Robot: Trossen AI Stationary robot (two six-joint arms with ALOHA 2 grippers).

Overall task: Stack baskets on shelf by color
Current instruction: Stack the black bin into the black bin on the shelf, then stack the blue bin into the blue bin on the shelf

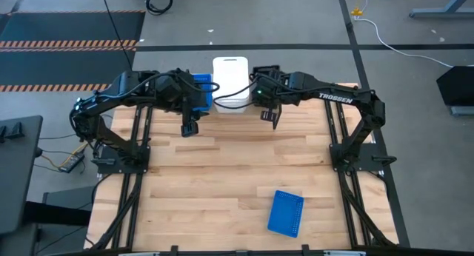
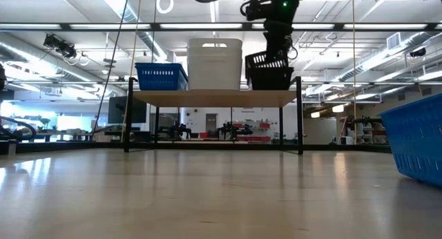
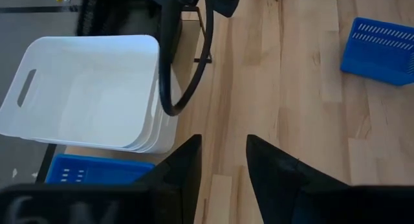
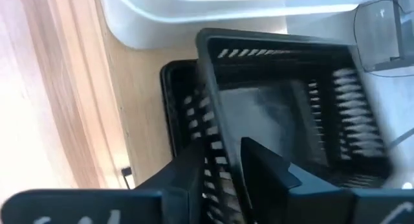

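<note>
The shelf (image 2: 214, 97) stands at the table's far edge. On it rest a blue basket stack (image 2: 160, 76) at the left, a white stack (image 2: 215, 63) in the middle and a black basket (image 2: 271, 80) at the right. My right gripper (image 4: 220, 179) is shut on another black basket (image 2: 266, 59), tilted over that one. My left gripper (image 3: 223, 166) hovers open and empty just near of the shelf, by the blue stack (image 1: 201, 89). One more blue basket (image 1: 286, 211) lies on the tabletop near the front right. My right gripper holds the upper black basket by its slotted side wall (image 4: 213, 153), one finger inside (image 4: 262, 166) and one outside (image 4: 187, 172). The fingers come from above. The basket sits tilted over the lower black basket (image 4: 173, 88), partly sunk into it on its low side.
The white stack (image 4: 194, 10) stands close beside the held black basket. The lone blue basket shows at the right edge of the low view (image 2: 421, 146). Bare wooden tabletop (image 1: 222, 174) lies between the shelf and that basket.
</note>
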